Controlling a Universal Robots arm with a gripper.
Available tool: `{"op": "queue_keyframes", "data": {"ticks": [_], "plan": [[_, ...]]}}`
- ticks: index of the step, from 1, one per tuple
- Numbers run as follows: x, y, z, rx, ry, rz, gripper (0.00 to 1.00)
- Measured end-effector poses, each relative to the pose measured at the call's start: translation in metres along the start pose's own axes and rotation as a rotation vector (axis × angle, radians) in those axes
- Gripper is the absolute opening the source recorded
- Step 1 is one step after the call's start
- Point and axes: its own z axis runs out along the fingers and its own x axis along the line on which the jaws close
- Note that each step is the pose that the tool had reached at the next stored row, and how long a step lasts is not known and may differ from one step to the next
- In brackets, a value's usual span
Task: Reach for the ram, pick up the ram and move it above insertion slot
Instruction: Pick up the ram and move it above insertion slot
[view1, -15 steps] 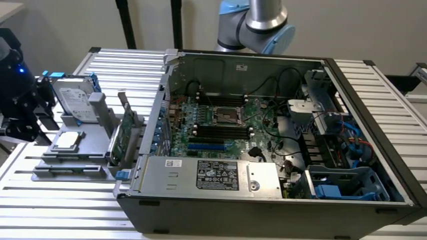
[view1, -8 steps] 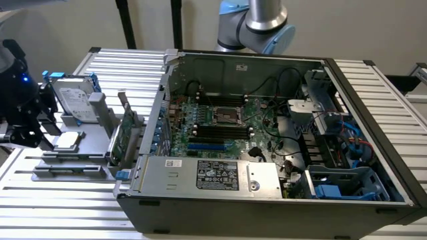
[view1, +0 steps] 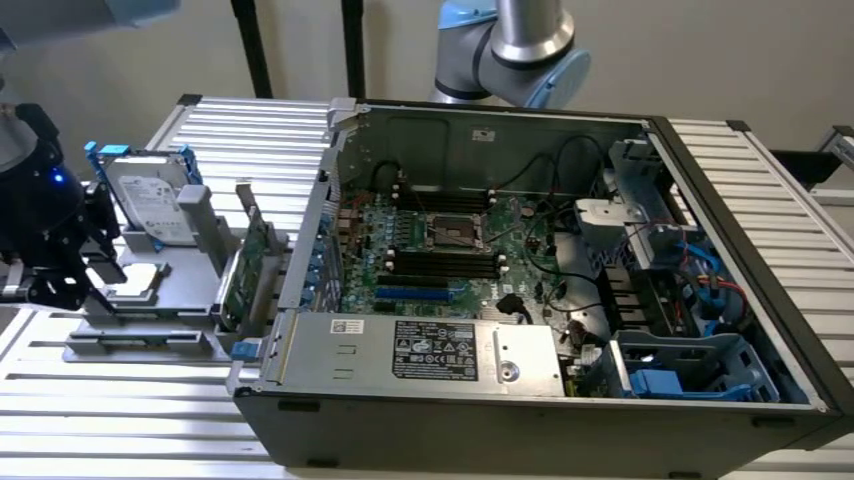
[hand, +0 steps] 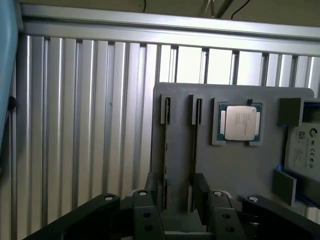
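Tool (hand: 177, 186) jaws apart over grey holder (hand: 230, 170) slots; ram not surely discernible; we judge it light, stiff, fragile; grip the long edges.

Exterior view overlooks the computer case (view1: 534, 435); wrist view closely faces the shared gray holder (hand: 230, 165).

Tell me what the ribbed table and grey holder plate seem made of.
The table: probably aluminium, bare and silvery, with light glinting along its ribs. The grey holder plate: likely plastic, matt, evenly grey with raised blocks; it could be painted metal.
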Motion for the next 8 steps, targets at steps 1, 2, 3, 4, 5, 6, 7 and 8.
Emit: {"op": "queue_keyframes", "data": {"ticks": [1,2,3,4,5,6,7,8], "plan": [[0.001,0.0,0.0018,0.0,0.0,0.0,0.42],[0.001,0.0,0.0036,0.0001,0.0,0.0,0.42],[0.002,0.0001,0.0054,0.0001,0.0,0.0,0.42],[0.002,0.0001,0.0072,0.0001,0.0,0.0,0.42],[0.003,0.0001,0.009,0.0001,0.0,0.0,0.42],[0.003,0.0,0.0107,0.0001,0.0,0.0,0.42],[0.003,-0.0001,0.0126,0.0001,0.0,0.0,0.42],[0.004,-0.0004,0.0143,0.0,0.0,0.0,0.42]]}}
